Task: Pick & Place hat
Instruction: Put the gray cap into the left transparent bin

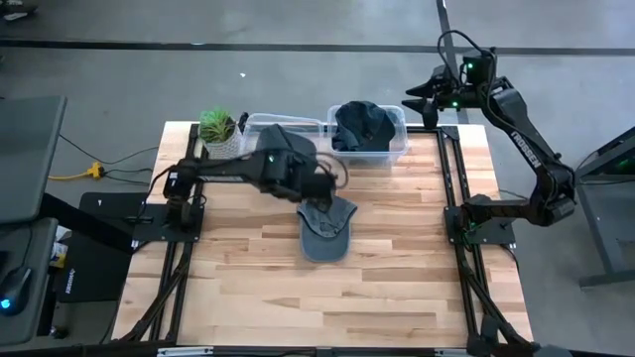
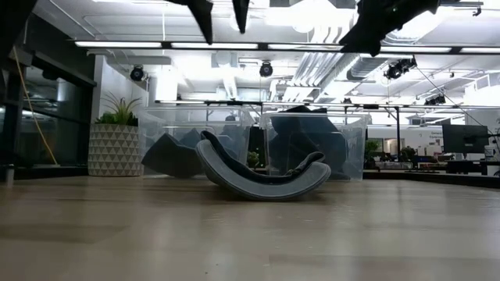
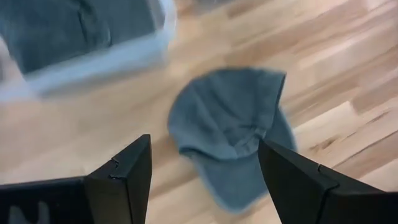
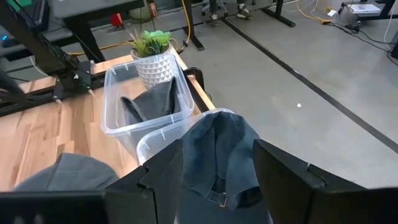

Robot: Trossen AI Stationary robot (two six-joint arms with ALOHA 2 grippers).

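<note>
Grey-blue denim is what the hat (image 1: 325,226) is made of; it lies on the pale wooden bench (image 1: 248,288), directly under the left claw (image 1: 319,186) and a little ahead of its tips. In the left wrist view the hat (image 3: 233,134) shows in the gap between the two dark fingers (image 3: 121,177), which stand wide apart and touch nothing. From bench level the hat (image 2: 262,176) rests curled upward at both ends, with the left claw's fingertips (image 2: 221,12) hanging well above it.

Behind the left claw, along the bench's far edge, stand two clear plastic bins side by side. The left bin (image 1: 260,126) holds dark fabric and is partly hidden by the left arm; the right bin (image 1: 396,134) holds another dark hat (image 1: 362,124). A potted plant (image 1: 218,129) in a white patterned pot stands just beside the left bin.

The right claw (image 1: 422,104) hovers above the far right corner of the bench, near the right bin's outer end. Its fingers (image 4: 292,180) are spread, and the dark hat (image 4: 217,155) in the bin shows beyond and between them, not gripped.
</note>
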